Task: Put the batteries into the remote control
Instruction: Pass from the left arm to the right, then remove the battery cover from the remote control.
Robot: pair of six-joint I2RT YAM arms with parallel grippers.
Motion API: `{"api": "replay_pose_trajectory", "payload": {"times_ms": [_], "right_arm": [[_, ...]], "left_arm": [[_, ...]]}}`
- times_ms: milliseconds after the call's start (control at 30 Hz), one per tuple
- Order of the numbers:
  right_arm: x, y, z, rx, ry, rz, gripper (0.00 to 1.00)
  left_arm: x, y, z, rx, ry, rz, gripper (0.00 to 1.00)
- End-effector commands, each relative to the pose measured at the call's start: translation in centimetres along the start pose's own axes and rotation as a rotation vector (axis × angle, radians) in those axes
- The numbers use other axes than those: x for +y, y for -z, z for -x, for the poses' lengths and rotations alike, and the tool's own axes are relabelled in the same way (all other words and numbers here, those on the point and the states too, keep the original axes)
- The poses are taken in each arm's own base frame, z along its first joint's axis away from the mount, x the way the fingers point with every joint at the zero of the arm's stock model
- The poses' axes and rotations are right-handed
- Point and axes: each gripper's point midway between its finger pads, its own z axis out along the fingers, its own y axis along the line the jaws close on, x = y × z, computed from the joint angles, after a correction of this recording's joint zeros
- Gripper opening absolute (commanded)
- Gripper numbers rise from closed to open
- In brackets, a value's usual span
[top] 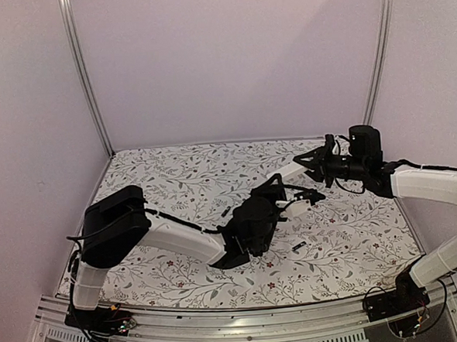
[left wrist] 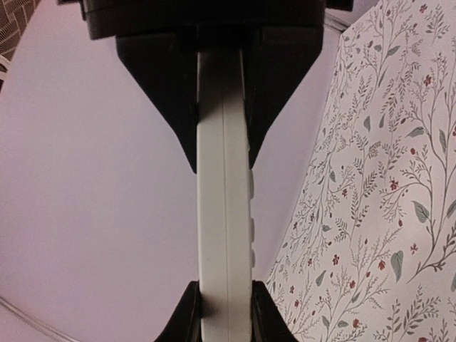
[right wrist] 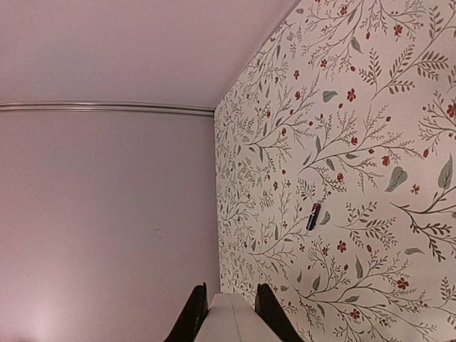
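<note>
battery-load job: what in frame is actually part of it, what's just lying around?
Job:
remote, clamped in left gripper; right gripper looks closed on it too
battery, loose on the cloth; second one loose there too

Just there:
floral cloth
frame rails

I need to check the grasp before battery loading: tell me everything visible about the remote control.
The remote control is a slim white plastic-looking bar, seen edge-on, with a seam along its length and small raised bumps down one side. It is held clear of the floral table. The left end effector pinches its near end on the flat faces; the right end effector apparently clamps the far end. Its battery bay is not visible.
</note>
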Motion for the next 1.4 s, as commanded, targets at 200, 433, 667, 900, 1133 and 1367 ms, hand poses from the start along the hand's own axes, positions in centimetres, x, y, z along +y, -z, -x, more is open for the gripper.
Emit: {"api": "replay_pose_trajectory", "payload": {"times_ms": [200,433,667,900,1133,1367], "right_arm": [[1.6,-0.6,-0.1,0.018,0.018,0.058,0.01],[3.5,-0.3,0.5,0.021,0.079,0.102,0.0],[5.0,1.3,1.7,-0.001,0.176,0.147,0.0],[6.2,3.6,2.1,-0.021,0.273,0.19,0.0],[7.3,4.6,0.7,0.031,0.375,0.242,0.0],[7.3,4.0,-1.9,0.111,0.458,0.275,0.0]], "left_arm": [[1.5,1.0,0.5,-0.02,-0.004,0.087,0.35],[1.3,3.2,0.7,-0.071,-0.011,0.058,0.62],[0.6,5.8,-0.5,-0.083,0.077,-0.091,0.69],[1.0,8.2,-2.4,-0.044,0.359,-0.392,0.78],[3.8,10.1,-2.9,-0.024,0.925,-0.775,0.88],[6.8,10.8,-1.4,-0.033,1.444,-1.061,0.87]]}}
